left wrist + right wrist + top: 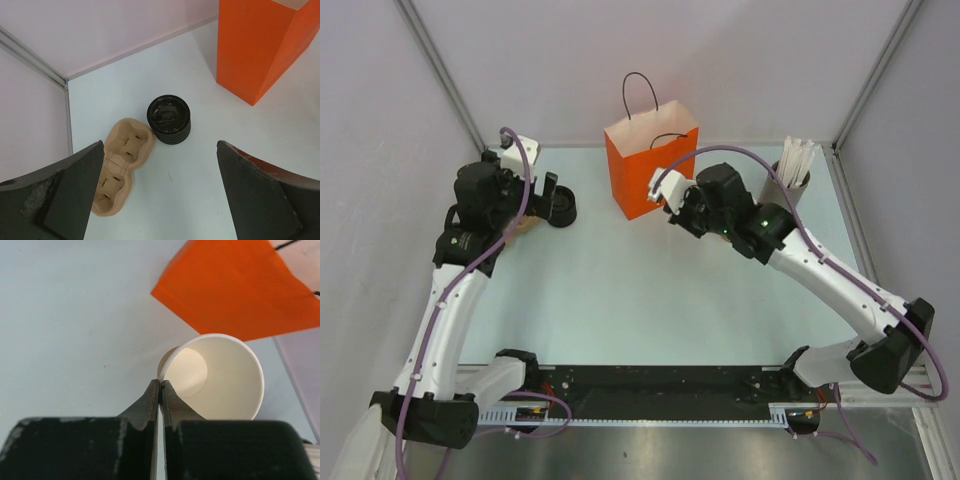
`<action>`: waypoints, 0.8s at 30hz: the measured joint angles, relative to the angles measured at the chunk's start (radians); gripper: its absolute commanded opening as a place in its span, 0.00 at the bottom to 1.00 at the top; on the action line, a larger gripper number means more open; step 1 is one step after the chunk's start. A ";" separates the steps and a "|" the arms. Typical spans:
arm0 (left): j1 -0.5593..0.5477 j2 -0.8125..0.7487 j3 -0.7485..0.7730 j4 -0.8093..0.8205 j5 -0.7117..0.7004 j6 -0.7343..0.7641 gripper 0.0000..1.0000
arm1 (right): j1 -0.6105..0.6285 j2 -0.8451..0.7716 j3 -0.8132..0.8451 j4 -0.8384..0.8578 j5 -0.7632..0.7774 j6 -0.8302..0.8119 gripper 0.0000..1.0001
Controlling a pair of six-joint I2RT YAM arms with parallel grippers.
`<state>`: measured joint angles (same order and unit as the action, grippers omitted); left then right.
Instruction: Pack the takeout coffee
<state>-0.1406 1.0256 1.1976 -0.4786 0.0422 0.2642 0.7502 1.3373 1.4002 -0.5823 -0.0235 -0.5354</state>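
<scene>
Pale teal bench (620,300); orange paper bag (650,165) upright at far centre, mouth up. Pulp cup carrier (120,165) far left, just beside black lid stack (169,120); left end effector (160,150) hangs over both, jaws spread wide, empty. Right end effector (160,387) pinched tight on rim of tan paper cup (225,375); cup's long axis tilted, mouth toward wrist. Bag just beside cup, right arm nearer. Judgement: lid not yet fitted

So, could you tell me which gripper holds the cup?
The right gripper, shut on the cup rim; the left gripper is open near the lids.
</scene>
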 measured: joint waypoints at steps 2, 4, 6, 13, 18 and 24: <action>0.002 0.007 0.007 0.000 -0.011 0.011 0.99 | 0.028 0.034 0.000 -0.001 -0.011 0.000 0.00; 0.008 0.009 0.009 -0.001 -0.015 0.024 0.99 | 0.051 0.068 0.000 0.000 -0.019 0.001 0.00; 0.018 0.009 0.009 -0.002 -0.016 0.025 0.99 | 0.079 0.101 -0.006 0.008 -0.023 0.003 0.00; 0.074 -0.008 -0.035 0.013 -0.016 0.024 0.99 | 0.150 0.185 -0.045 0.070 -0.045 0.027 0.00; 0.086 -0.012 -0.071 0.025 -0.013 0.016 0.99 | 0.173 0.217 -0.078 0.110 -0.055 0.049 0.00; 0.089 -0.012 -0.086 0.041 -0.012 -0.003 0.99 | 0.187 0.243 -0.105 0.146 -0.075 0.064 0.00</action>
<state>-0.0521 1.0134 1.1118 -0.4374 0.0303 0.2611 0.9371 1.5803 1.2949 -0.4358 -0.0982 -0.4713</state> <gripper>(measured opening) 0.994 0.051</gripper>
